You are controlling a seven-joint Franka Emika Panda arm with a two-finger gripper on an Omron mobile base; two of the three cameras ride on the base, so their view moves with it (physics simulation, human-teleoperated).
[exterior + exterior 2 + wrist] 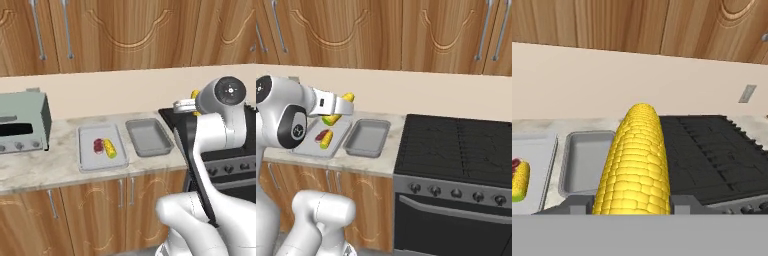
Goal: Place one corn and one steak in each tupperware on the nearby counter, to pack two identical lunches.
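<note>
So the claw [345, 106] is clamped on 1 corn cob [634, 162], held up in the air above the bench [45, 167], roughly over the seam between the 2 trays from the right base view. In the hand view the cob runs lengthwise away from the camera with the 2 finger tips [577, 206] pressing its sides around the middle, so it sticks out on both sides of the grip.

The paler tupperware [86, 150] already has 1 corn [109, 148] and 1 steak [98, 146] lying side by side, touching or nearly so. The darker tupperware [148, 136] next to the stovetop [456, 145] has nothing in it, so that's probably where this cob goes.

Handling-wise, the cob looks stiff and light, nothing fragile. It's round though, so it could roll or pivot between flat fingers, even held near its middle like this. The bumpy kernels probably help the grip a bit. A hold around the middle, across the long axis, is steadier. On release it may roll, but the tray's raised rim should catch it. The second steak isn't something the robot has in sight here; being flat and thin, it'd likely need a pinch across its narrow width.
</note>
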